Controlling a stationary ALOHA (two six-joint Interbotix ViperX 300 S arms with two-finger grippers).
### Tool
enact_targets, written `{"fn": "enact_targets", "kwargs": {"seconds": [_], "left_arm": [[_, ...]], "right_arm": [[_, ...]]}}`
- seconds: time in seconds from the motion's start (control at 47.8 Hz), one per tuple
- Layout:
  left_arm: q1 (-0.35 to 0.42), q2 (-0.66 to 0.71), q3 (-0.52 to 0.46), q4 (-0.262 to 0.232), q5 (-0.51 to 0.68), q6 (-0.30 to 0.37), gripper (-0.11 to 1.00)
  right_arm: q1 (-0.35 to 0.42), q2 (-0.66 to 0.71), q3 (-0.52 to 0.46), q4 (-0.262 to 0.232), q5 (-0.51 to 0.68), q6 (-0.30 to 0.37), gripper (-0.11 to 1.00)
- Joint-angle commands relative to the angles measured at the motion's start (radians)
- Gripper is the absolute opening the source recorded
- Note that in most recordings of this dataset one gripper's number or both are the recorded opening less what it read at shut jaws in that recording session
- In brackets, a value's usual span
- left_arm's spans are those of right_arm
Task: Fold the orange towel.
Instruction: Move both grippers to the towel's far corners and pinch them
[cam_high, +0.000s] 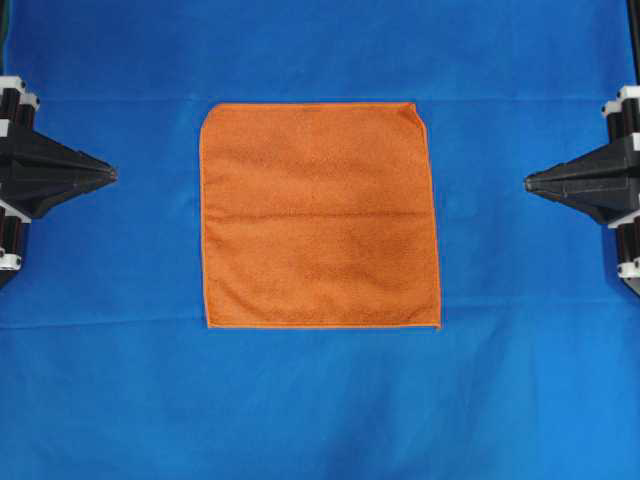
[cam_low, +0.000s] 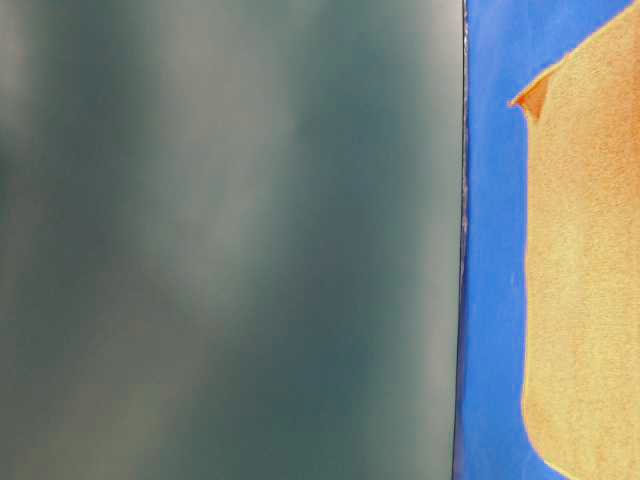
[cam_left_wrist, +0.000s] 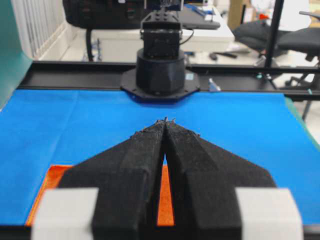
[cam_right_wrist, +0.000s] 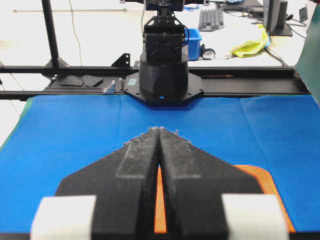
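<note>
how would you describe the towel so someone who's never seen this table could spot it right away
A large blue cloth covers the whole table, and the orange towel lies flat and unfolded in its middle, between the left gripper and right gripper, touching neither. It is the only orange thing there: a fuzzy square with a brighter stitched hem.

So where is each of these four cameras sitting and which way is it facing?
Overhead: looks straight down on the orange towel, left tool and right tool at the edges.
Table-level: low, mostly blurred; towel corner, no robot.
Left wrist: along its shut tool toward the opposite arm.
Right wrist: likewise.
All show the blue cloth.
</note>
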Motion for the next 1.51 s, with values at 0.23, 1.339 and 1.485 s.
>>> {"fn": "enact_targets", "kwargs": {"seconds": [0.23, 1.339, 1.485], "left_arm": [[0.123, 0.098, -0.015, -0.034, 0.058, -0.006, 0.0], [0.514, 1.026, -0.181, -0.037, -0.161, -0.035, 0.85], [0.515, 1.089, -0.193, -0.037, -0.17, -0.035, 0.85]], "right_arm": [[-0.161, 0.095, -0.072, 0.032, 0.055, 0.032, 0.0], [-0.523, 0.986, -0.313, 0.035, 0.103, 0.091, 0.57], [-0.523, 1.035, -0.318, 0.035, 0.092, 0.091, 0.56]]}}
